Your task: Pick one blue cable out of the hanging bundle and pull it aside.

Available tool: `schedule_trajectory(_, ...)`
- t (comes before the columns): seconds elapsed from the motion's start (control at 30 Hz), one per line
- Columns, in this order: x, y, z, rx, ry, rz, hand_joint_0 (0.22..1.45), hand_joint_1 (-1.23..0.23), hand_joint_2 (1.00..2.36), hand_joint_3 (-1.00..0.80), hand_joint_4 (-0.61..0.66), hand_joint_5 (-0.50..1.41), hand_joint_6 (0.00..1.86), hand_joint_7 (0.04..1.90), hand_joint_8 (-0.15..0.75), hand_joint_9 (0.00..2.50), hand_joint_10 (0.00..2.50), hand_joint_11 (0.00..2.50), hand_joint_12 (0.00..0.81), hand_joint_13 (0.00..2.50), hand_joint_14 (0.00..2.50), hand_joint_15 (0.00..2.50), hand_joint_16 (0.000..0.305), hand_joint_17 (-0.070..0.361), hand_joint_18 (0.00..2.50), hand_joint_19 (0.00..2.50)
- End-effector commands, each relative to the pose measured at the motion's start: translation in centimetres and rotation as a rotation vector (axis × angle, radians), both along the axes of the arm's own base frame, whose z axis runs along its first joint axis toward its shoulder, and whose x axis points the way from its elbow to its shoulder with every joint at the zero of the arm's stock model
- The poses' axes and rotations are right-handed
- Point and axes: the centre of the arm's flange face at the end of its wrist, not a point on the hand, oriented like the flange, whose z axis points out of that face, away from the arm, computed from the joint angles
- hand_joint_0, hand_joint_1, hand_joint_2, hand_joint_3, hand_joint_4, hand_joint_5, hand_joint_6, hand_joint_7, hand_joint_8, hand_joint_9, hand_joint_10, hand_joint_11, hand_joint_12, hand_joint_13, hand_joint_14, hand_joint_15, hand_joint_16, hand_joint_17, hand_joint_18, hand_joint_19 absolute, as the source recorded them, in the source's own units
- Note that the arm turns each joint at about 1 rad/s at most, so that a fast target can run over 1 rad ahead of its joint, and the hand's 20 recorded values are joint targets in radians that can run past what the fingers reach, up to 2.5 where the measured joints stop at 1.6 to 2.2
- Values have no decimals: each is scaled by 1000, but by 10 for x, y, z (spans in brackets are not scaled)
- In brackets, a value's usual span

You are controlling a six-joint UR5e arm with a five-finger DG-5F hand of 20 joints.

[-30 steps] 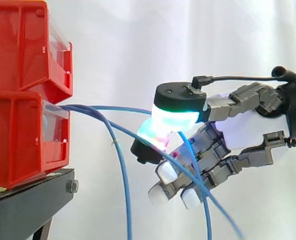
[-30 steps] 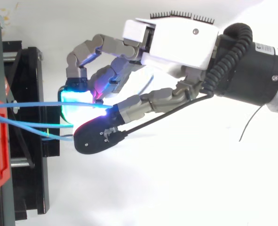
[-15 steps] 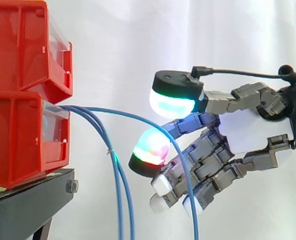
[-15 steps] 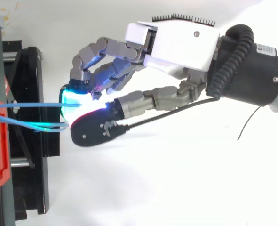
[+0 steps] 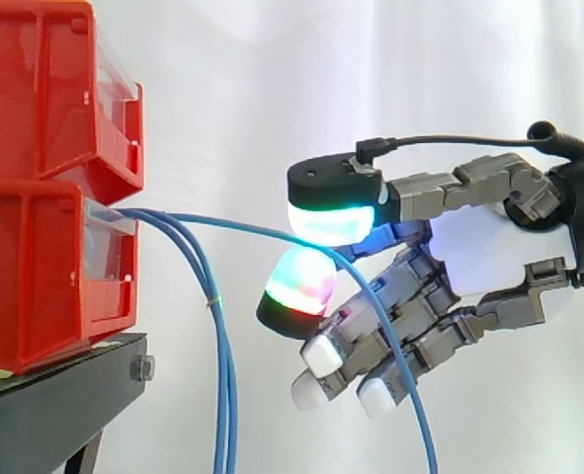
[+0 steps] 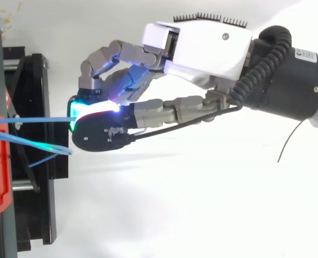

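Reaches in from the right with the hand (image 5: 489, 259), clamped on one thin blue cable (image 5: 252, 228) between a cyan-green glowing pad (image 5: 331, 219) above and a red-green one below, with the other fingers curled underneath. Cable run: out of the lower red plastic bin (image 5: 35, 267), arcing across to that pinch, then down past the curled fingers. Hanging straight down near the black stand (image 5: 44, 395), apart from the hand: two other blue cables (image 5: 226, 395). Behind everything, a white curtain (image 5: 272, 99).
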Motion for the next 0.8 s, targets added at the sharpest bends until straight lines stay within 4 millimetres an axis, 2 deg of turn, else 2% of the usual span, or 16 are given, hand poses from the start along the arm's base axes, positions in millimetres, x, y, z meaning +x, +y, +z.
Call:
schedule_trajectory(0.0,-1,0,0,-1,7,0,561,-715,1022,-33,21,-164,908,999,323,860,15,468,399,563,10,281,56,125,636,505)
schedule_trajectory(0.2,-1,0,1,-1,9,0,598,-781,1024,-75,-45,-173,913,1030,297,846,16,479,375,554,12,277,51,114,619,507)
schedule_trajectory(0.4,0,0,4,-2,9,0,652,-827,1022,-149,-59,-176,917,1118,290,852,18,480,369,565,10,275,50,112,633,484)
schedule_trajectory(0.77,-1,0,4,-1,10,0,701,-850,1013,-307,-77,-182,925,1025,286,850,16,476,365,572,11,269,49,110,638,472)
